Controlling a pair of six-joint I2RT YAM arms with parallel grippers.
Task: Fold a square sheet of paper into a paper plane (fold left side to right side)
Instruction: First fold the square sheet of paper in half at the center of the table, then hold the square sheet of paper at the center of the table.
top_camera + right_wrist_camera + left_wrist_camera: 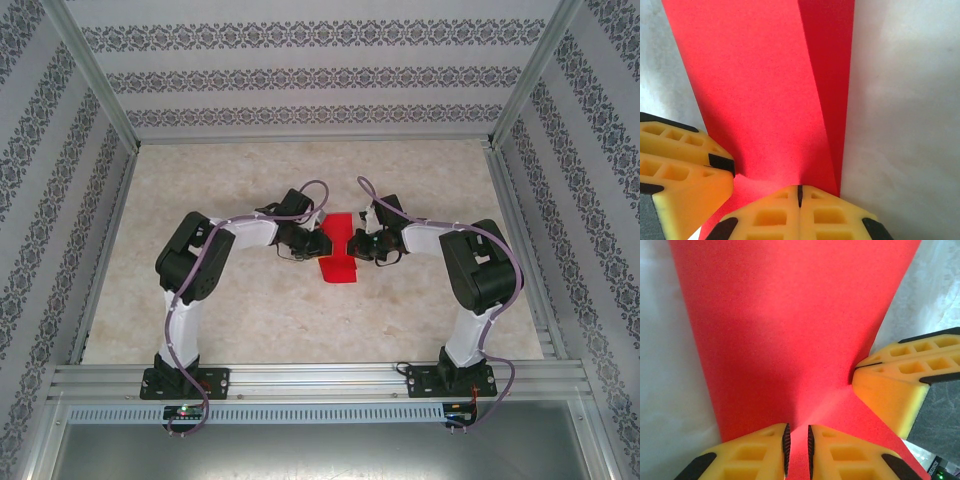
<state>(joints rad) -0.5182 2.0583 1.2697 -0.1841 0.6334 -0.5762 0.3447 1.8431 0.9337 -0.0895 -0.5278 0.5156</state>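
- Bright red thin paper sheet (338, 268) (790, 330) (755, 90) lies about the middle of the pale marbled desk (250, 310), well away from every edge, between my two claws.
- My left claw (322, 243) (798, 450) (720, 167) stands nearly closed. Only a slim gap is left, and the sheet lies under the opening between its black pads (786, 445), so it is not pinching the paper.
- My right claw (358, 243) (865, 372) (800, 195) is fully closed, its yellow fingers meeting on the sheet's opposite edge, where creases radiate from the pinch.
- Both claws are at mid-length, facing each other across the paper.
- From above, the sheet's long axis runs from the near edge of the desk toward the far edge, leaning a little to the left at the far end.
- Its broader end lies toward the near edge and its narrower end points toward the far edge.
- My right wrist camera shows a darker folded strip (827, 75) overlapping one long side.
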